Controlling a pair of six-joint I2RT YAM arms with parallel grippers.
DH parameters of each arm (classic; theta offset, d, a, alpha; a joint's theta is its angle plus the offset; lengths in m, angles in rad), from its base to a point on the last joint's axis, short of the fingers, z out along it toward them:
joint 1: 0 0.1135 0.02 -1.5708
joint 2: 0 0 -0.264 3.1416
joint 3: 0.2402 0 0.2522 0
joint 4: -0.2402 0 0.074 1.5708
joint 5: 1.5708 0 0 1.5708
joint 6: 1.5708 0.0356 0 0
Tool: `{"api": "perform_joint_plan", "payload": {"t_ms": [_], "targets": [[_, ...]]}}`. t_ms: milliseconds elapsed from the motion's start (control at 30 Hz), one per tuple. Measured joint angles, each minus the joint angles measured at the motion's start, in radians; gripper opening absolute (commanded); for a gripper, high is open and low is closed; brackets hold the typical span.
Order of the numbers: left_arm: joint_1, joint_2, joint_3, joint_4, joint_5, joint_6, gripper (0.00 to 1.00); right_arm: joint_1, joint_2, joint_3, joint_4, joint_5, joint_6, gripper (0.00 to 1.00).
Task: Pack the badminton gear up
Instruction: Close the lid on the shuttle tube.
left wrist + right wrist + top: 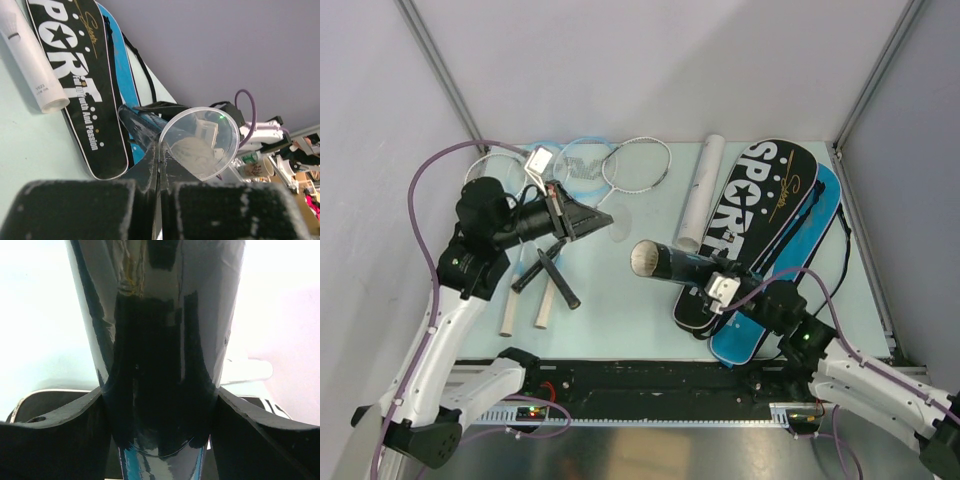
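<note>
Right claw (720, 287) is clamped round the black tube (670, 262) mid-scene, the tube's open mouth facing left. Left claw (607, 222) is pinched tight on the rim of a clear cap (200, 142) (just left of that mouth). Two tubes, counting the white tube (700, 195) at the far side. Two bags at right, the black bag (760, 200) lying over the blue bag (800, 250). Four rackets (638, 165) lie far left.

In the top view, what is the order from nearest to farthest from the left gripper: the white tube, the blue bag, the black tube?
From the left gripper, which pinches a clear cap:
1. black tube: just right of it, open end toward it.
2. white tube: farther right, toward the back.
3. blue bag: farthest, on the right side.
</note>
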Motion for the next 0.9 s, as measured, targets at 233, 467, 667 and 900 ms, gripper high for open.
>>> {"api": "perform_joint_plan", "payload": {"t_ms": [233, 467, 667, 900], "targets": [[0.0, 0.001, -0.007, -0.072, 0.043, 0.062, 0.0, 0.014, 0.095, 0.074, -0.003, 0.008, -0.077, 0.38], [0.0, -0.026, -0.064, -0.106, 0.045, 0.078, 0.0, 0.029, 0.147, 0.137, 0.004, 0.028, -0.114, 0.37], [0.0, -0.033, -0.085, -0.115, 0.045, 0.087, 0.0, 0.057, 0.19, 0.158, 0.003, 0.068, -0.143, 0.36], [-0.001, -0.035, -0.095, -0.116, 0.044, 0.094, 0.0, 0.072, 0.229, 0.173, 0.008, 0.112, -0.166, 0.37]]}}
